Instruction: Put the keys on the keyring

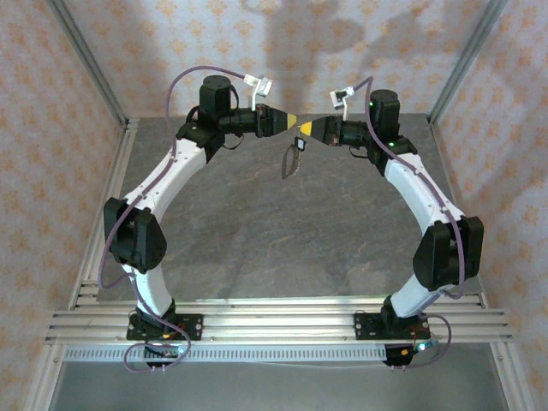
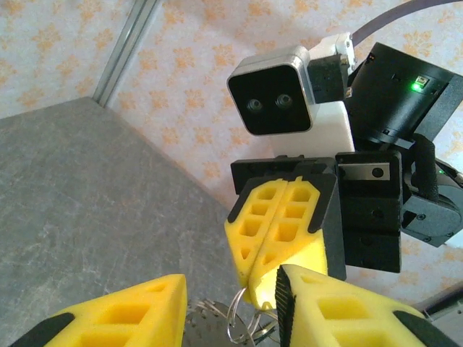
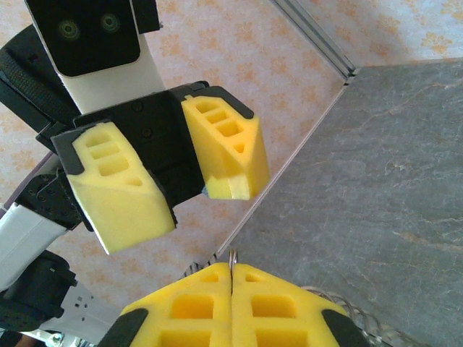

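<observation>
Keyring (image 1: 293,159): hangs in the air at about 12 o'clock over the table (image 1: 257,240), dropping toward 6 o'clock from where the two arms' tips meet; it touches no surface.
Right gripper (image 1: 306,128): jaws pressed together on the top of the keyring, so the loop dangles from their tip.
Left gripper (image 1: 293,121): jaws stand apart with nothing between the pads, facing the right gripper tip to tip.
Overhead view alone: gives the whole hanging loop as a thin oval, and both arms arching in from 7 and 5 o'clock.
Left wrist view alone: shows the right gripper (image 2: 252,286) from the front, its two yellow fingers (image 2: 278,217) shut flush. A coil of the keyring (image 2: 242,322) hangs just under their tip and a beaded chain (image 2: 207,316) curves off toward 8 o'clock.
Right wrist view alone: shows a thin wire of the keyring (image 3: 233,257) rising out of the seam between that arm's own closed fingers (image 3: 195,307). The left gripper (image 3: 189,210) sits beyond it, and the gap between its jaws is plain.
Cut off: in the left wrist view the coil and chain run off the bottom edge; in the right wrist view the beaded chain (image 3: 347,300) leaves at 5 o'clock.
Hard to make out: in the overhead view the loop is small and dark, and what hangs on it cannot be told.
</observation>
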Action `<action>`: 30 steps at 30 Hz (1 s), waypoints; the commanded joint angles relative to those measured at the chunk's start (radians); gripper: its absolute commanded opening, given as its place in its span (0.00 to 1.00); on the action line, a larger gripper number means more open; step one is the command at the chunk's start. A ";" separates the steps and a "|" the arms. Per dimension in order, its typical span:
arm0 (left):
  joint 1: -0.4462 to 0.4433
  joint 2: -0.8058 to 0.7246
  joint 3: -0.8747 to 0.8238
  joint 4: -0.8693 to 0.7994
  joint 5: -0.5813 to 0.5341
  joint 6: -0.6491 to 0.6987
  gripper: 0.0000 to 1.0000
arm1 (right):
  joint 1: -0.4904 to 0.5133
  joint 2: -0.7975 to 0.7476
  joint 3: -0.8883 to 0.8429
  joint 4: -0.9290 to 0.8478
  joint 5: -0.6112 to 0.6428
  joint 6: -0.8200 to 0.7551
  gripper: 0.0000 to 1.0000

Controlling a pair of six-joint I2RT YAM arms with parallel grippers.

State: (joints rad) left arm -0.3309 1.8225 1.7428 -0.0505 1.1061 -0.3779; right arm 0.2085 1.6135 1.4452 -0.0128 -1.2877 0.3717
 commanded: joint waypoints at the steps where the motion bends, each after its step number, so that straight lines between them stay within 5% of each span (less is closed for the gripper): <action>1: 0.006 0.007 0.035 -0.014 0.050 0.019 0.36 | -0.007 0.006 0.045 0.043 -0.030 -0.008 0.00; 30: -0.029 0.031 0.046 -0.062 0.095 0.068 0.27 | -0.007 0.003 0.016 0.112 -0.002 0.041 0.00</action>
State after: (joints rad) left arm -0.3481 1.8404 1.7432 -0.1024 1.1717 -0.3363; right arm 0.2085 1.6135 1.4525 0.0376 -1.2858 0.4065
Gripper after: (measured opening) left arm 0.269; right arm 0.046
